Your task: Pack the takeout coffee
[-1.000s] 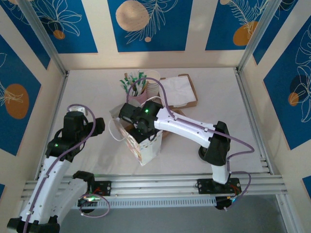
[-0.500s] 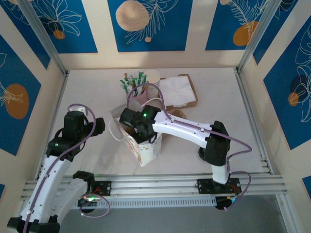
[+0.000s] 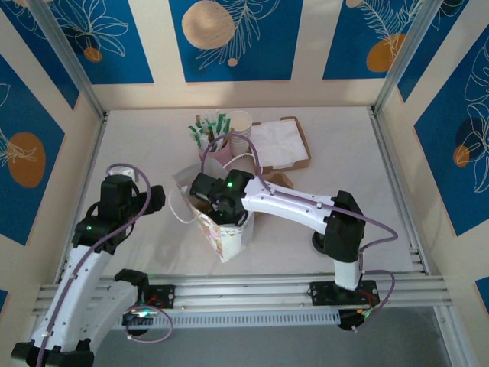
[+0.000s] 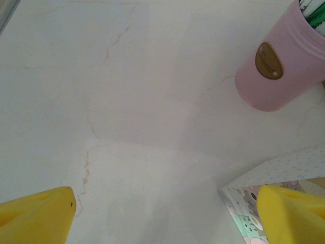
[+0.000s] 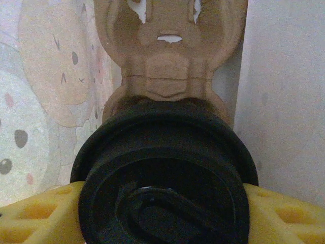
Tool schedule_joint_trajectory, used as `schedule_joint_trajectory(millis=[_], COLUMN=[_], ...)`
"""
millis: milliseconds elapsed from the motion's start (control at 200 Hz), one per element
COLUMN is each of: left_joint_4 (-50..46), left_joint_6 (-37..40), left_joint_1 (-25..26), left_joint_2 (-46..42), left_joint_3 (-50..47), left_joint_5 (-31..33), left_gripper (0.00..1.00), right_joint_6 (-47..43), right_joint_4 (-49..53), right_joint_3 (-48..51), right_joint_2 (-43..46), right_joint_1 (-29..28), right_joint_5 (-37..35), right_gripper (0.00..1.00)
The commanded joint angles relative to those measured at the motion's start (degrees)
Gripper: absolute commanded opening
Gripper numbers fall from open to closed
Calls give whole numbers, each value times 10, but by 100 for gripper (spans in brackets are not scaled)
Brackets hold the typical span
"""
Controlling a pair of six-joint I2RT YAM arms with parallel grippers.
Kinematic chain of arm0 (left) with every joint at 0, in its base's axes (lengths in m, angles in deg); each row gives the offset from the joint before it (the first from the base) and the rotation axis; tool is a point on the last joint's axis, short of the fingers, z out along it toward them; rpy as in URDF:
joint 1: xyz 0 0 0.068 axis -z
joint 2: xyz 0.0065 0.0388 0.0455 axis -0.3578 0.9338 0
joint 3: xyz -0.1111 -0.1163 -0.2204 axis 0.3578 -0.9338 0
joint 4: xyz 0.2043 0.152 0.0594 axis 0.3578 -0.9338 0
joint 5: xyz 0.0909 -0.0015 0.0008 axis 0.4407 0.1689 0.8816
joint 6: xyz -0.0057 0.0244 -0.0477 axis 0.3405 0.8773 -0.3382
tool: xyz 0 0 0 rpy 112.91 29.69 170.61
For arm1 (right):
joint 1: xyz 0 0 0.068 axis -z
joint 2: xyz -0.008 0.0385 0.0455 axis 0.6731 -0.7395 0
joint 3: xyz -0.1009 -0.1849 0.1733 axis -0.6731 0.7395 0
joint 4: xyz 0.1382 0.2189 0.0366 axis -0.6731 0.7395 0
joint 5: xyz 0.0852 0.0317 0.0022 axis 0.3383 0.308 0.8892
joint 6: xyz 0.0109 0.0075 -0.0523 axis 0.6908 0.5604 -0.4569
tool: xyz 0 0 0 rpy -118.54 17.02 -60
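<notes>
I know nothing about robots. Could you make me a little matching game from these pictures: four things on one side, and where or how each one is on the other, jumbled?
Things:
1. takeout coffee
2. pink cup
3. left claw
4. brown tray

Descriptions:
A. open, above bare table
B. holds white napkins
C. pinched by the right claw
D. holds green sticks

Pairs: 1-C, 2-D, 3-A, 4-B

Bare table [image 4: 127, 101] ahead of left gripper [image 4: 162, 216], pink cup [image 4: 279, 71] and bag [image 4: 284, 165] crowding its right, room inside bag seemingly tight
</notes>
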Motion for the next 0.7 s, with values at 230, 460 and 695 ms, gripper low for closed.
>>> schedule_joint_trajectory(millis=[230, 460, 695], left_joint_4=[4, 4, 4], left_joint_6=[6, 6, 6], left_joint_1=[-9, -9, -9], left_joint_2=[1, 2, 2], left_joint_3=[-4, -3, -3], left_joint_5=[-8, -8, -8], left_gripper=[92, 92, 92], right_joint_6=[20, 26, 28], right_joint_4=[-26, -47, -52], right_joint_3=[66, 85, 84], right_joint_2=[-17, -26, -33], right_joint_1=[-4, -6, -8], right_joint_5=[27, 37, 36], right_gripper=[52, 52, 52])
